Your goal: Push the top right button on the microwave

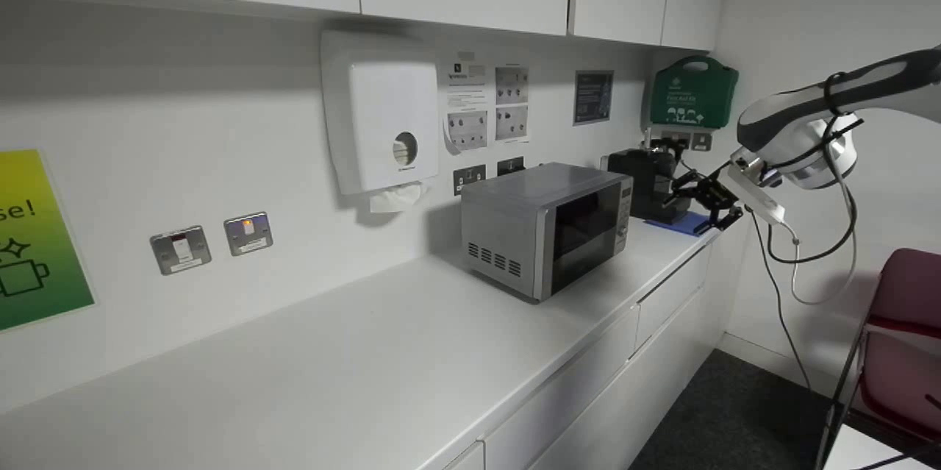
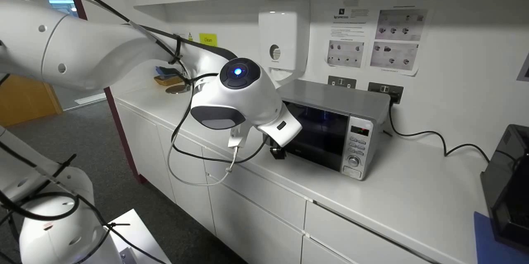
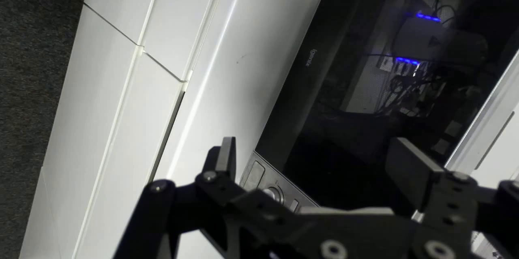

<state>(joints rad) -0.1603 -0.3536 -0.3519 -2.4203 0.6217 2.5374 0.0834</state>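
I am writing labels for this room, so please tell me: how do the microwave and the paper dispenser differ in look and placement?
The microwave is grey; the dispenser is white. The microwave stands on the counter; the dispenser is mounted on the wall. The microwave has a wide dark window, the dispenser a small round opening. Both are box-shaped.

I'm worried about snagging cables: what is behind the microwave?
An exterior view shows two dark socket plates on the wall behind the microwave, one holding a black plug with a cable. The microwave hides its own back and anything lying directly against it.
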